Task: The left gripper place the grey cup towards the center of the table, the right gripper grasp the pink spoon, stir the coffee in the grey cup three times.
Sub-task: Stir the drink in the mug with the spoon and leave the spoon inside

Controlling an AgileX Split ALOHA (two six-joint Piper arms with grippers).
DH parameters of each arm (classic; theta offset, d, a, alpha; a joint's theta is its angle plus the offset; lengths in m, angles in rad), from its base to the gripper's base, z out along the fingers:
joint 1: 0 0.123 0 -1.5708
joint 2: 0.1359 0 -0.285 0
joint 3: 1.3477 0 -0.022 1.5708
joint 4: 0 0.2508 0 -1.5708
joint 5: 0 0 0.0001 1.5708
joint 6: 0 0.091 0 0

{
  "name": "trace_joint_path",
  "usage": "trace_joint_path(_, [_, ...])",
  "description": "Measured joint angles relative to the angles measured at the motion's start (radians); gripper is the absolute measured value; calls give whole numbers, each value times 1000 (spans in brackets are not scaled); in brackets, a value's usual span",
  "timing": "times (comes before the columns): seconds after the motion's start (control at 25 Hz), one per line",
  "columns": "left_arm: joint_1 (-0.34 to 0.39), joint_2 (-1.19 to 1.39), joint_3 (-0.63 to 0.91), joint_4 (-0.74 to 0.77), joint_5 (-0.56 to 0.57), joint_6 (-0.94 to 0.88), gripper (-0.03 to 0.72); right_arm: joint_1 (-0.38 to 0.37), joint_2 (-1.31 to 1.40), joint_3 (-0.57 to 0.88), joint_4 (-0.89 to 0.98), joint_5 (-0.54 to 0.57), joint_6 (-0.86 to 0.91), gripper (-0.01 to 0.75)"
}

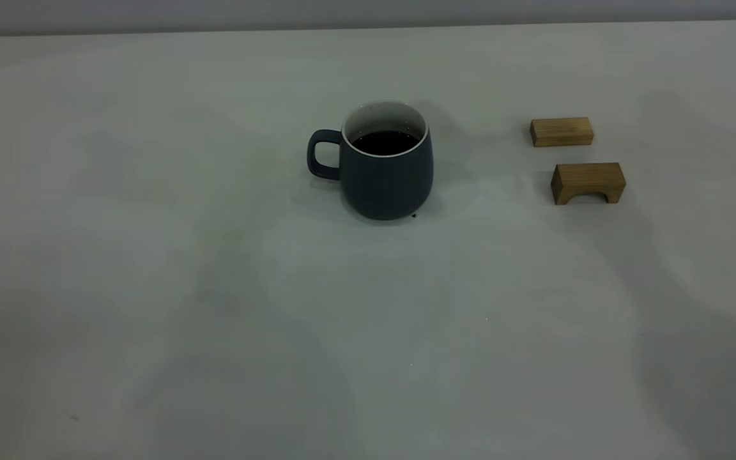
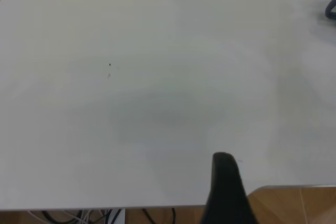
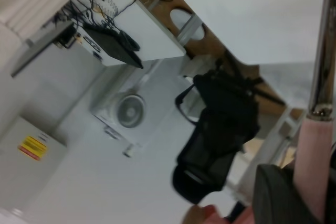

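- Grey cup (image 1: 387, 172) stands upright near centre of table (image 1: 151, 287), coffee (image 1: 386, 142) inside, handle toward left side; nothing touches it.
- Right tool (image 3: 302, 195) clenched on pink spoon (image 3: 310, 150), off the exterior view.
- Left tool (image 2: 226, 190): only one finger seen, but it is released.
- Advice: bring spoon straight down into coffee, stir slowly w/o hitting rim.
- Count: 1 cup, 1 spoon, 2 wooden blocks (image 1: 561, 131).

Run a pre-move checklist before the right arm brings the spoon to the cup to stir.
1. Grey cup upright near the table centre: ok.
2. Coffee in the cup: ok.
3. Pink spoon held in the right gripper: ok.
4. Left gripper clear of the cup: ok, it is over bare table.
5. Wooden blocks apart from the cup: ok.
6. Spoon bowl position over the cup: cannot tell.
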Motion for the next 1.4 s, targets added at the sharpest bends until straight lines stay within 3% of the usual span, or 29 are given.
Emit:
trace_joint_path(0.4, [0,0,0,0,0,0,590,9,76,-1,128,-14,536,125])
trace_joint_path(0.92, [0,0,0,0,0,0,590,7,257,-1,172,-85,565,125])
trace_joint_path(1.4, [0,0,0,0,0,0,590,-68,386,-1,213,-62,565,125])
